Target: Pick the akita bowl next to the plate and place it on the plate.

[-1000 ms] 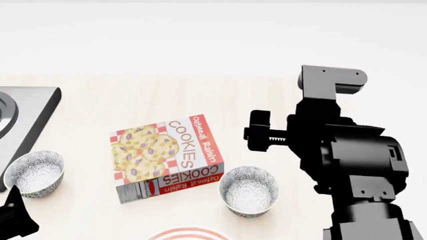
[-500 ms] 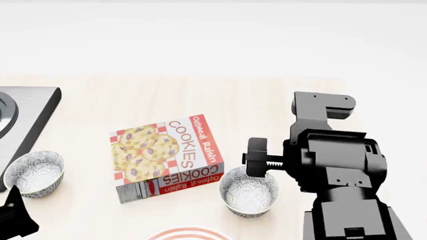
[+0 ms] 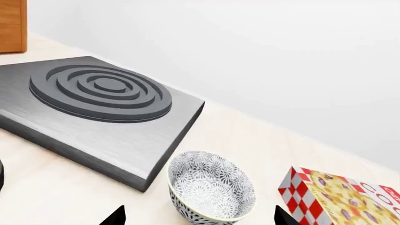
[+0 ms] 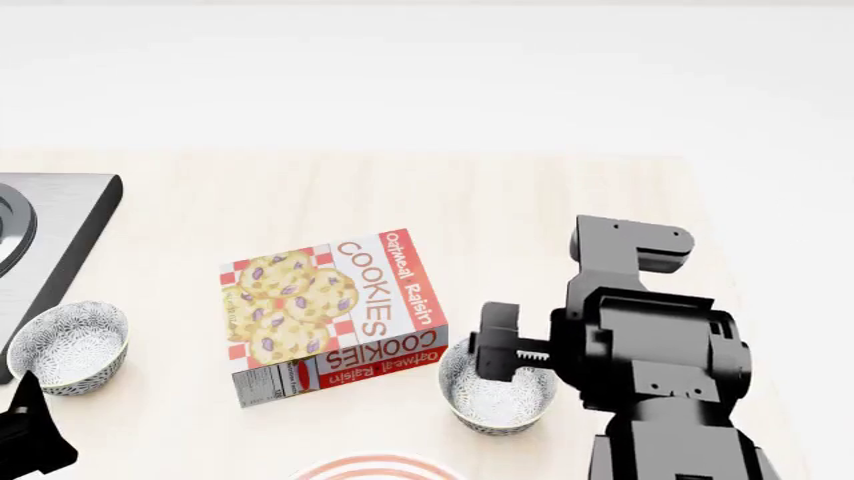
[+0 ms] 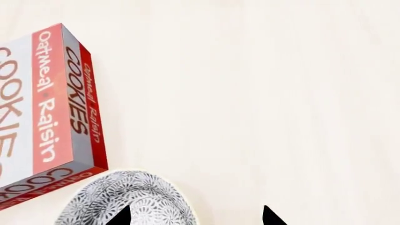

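Here the right gripper [image 5: 194,216], jaws spread, straddles the rim of the akita bowl [image 4: 497,393] – the bowl beside the plate [image 4: 378,468] – ready to pinch it; the left gripper [image 3: 198,218] idles, likewise spread.

The cookie box [image 4: 334,313] reads "COOKIES" and "Oatmeal Raisin" on its top face, and both again on its red side panel.

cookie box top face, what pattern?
Red-and-white checks around cookie pictures on the cookie box; head view shows it best.
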### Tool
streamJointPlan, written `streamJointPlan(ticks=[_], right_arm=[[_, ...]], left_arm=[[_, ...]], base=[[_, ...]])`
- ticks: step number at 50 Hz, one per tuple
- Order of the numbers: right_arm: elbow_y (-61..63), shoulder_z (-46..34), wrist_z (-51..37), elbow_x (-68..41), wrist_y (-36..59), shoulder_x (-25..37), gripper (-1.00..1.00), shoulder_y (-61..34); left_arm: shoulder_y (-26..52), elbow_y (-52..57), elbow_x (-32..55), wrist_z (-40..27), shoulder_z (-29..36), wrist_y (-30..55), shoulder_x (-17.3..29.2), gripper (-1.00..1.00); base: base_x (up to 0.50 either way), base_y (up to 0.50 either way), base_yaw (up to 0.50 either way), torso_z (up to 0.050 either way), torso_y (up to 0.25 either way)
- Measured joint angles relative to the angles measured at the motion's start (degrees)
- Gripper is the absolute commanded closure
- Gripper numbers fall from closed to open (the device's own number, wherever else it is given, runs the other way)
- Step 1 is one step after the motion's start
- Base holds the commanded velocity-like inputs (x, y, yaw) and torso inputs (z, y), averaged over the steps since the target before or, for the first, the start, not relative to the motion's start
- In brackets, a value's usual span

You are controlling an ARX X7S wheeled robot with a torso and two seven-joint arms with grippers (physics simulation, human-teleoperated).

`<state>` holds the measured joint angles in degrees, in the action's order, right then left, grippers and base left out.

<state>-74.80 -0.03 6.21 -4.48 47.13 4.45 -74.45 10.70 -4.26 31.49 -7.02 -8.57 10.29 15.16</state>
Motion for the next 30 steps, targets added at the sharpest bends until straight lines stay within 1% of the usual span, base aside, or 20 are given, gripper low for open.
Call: streamJointPlan(ticks=[14,30], right_arm=[[-0.1,4.9,1.0,2.1,0.0,0.1,-1.00,1.6],[-0.2,6.9,2.4,3.5,0.9,0.0,-1.00,2.3]], left_arm=[[0.0,0.0,0.2,-0.2,0.2,-0.1,0.1,-1.00],[0.0,-0.1,0.4,-0.4,0.4,-0.2,0.3,-1.00]], base=[[0.00,0.00,0.00,0.000,0.000],[0.00,0.00,0.00,0.000,0.001]])
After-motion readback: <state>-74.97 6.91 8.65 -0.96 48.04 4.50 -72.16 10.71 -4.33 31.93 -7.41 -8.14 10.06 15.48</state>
